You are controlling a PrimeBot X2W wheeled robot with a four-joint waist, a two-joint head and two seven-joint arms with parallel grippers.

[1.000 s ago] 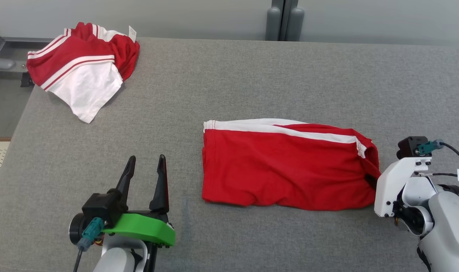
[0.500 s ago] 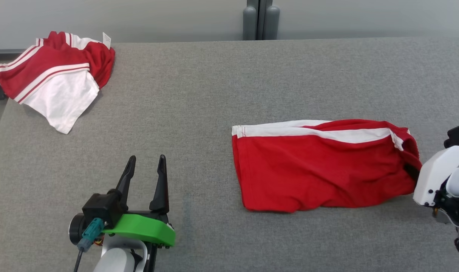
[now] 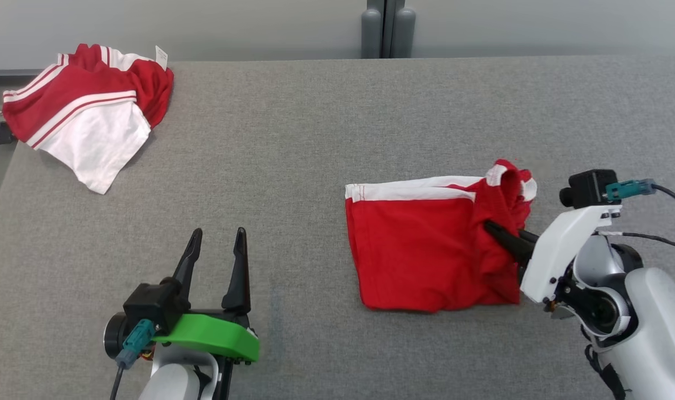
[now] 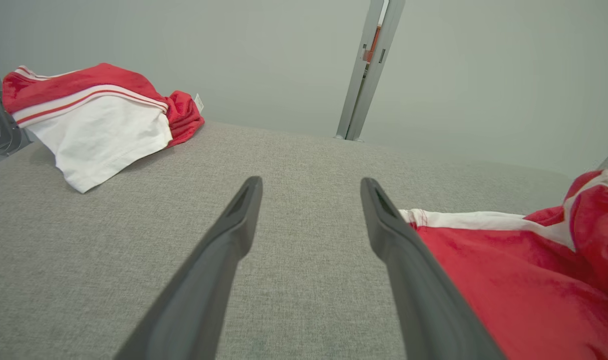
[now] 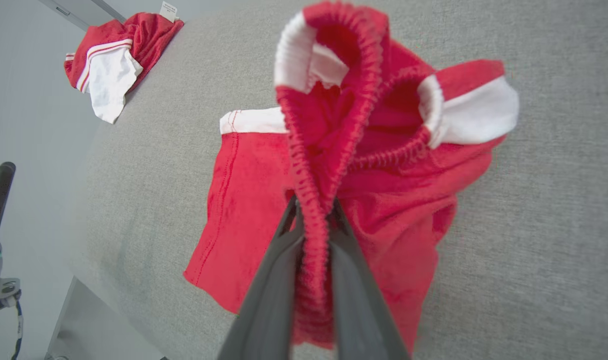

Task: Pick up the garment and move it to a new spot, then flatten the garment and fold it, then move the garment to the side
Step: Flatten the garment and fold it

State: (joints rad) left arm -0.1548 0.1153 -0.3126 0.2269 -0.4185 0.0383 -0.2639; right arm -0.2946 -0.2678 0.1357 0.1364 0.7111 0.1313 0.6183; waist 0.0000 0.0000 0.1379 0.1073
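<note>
The garment (image 3: 415, 250), red shorts with white side stripes, lies right of centre on the grey table. My right gripper (image 3: 490, 228) is shut on its elastic waistband (image 5: 311, 220) and holds that end lifted and bunched toward the left, over the rest of the cloth. The far leg end (image 5: 233, 200) still rests flat. My left gripper (image 3: 216, 239) stands open at the lower left, well clear of the garment (image 4: 509, 280), with nothing between its fingers (image 4: 384, 220).
A second red and white garment (image 3: 87, 111) lies crumpled at the table's far left corner, also seen as the same pile (image 4: 93, 115) from the left wrist. The grey table (image 3: 293, 139) stretches wide between the two garments. A grey post (image 3: 387, 28) stands behind the far edge.
My right gripper has lifted the garment's waistband end and carried it leftward, bunching the cloth, which lay flat before. The head camera shifted earlier. The left arm has stayed put.
</note>
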